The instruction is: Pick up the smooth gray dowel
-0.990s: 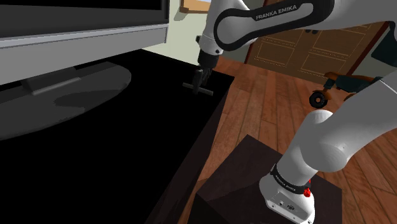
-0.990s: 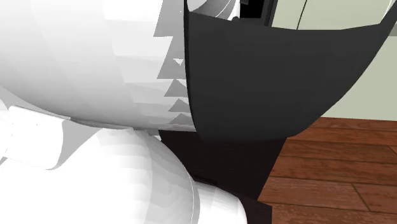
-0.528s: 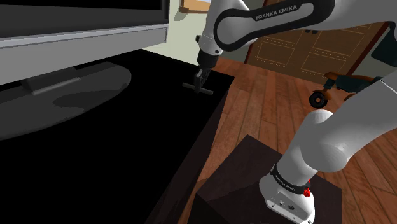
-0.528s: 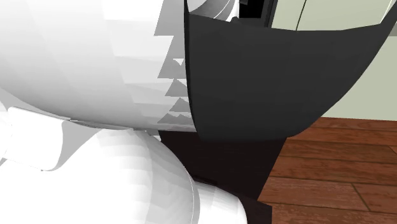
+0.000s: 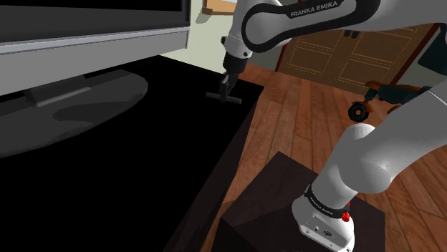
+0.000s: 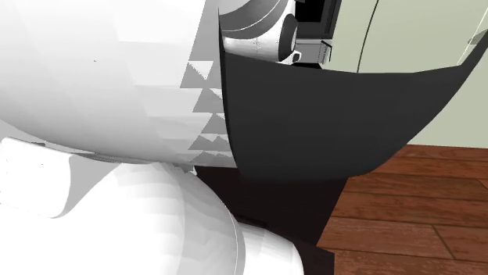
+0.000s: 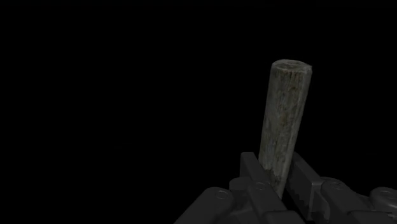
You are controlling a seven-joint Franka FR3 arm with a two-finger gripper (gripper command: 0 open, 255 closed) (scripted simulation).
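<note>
Change: since a second ago the arm has risen a little, and the gripper has taken the dowel up with it.
Gripper: closed on the dowel, with both fingers pressing on its sides.
Dowel: crosswise under the gripper, roughly level, and sticking out beyond it on both sides.
Reason for hold: we judge that a grip near the middle keeps the dowel balanced, so it does not tip.
Tabletop: the black tabletop lies just below the gripper; we cannot tell the gap.
Progress: the lift seems begun, not finished.
</note>
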